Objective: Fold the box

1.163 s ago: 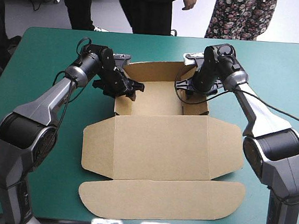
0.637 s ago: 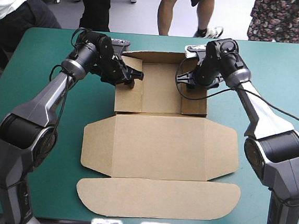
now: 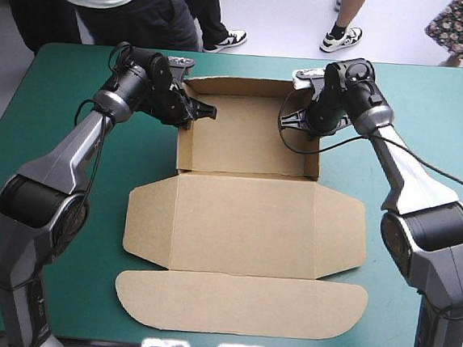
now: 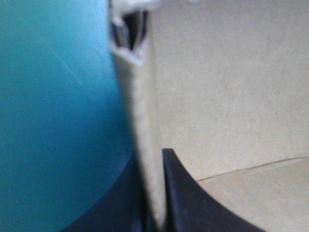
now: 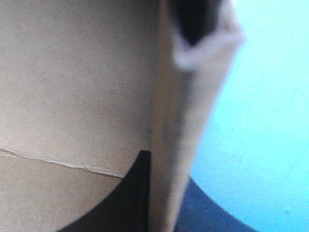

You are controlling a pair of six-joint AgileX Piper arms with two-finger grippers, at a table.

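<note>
Because the side walls of the box (image 3: 243, 223) must stand upright while the tray takes shape, each arm clamps one wall from above. The left gripper (image 3: 190, 111) is nearly closed on the tray's left wall, about midway along it. The left wrist view shows the board sandwiched between the two black fingers, one inside the tray and one outside, over the teal-green cover (image 3: 54, 166). The right gripper (image 3: 301, 119) pinches the right wall in the same way, also about midway along it. Judged from this hold, the folded-over walls are pressed so that their tucked flaps seat. The tray forms the far part of the box and sits between the two grippers. The lid panel, with its side flaps and rounded tuck flap, lies flat on the robot's side of the tray, clear of both grippers.
</note>
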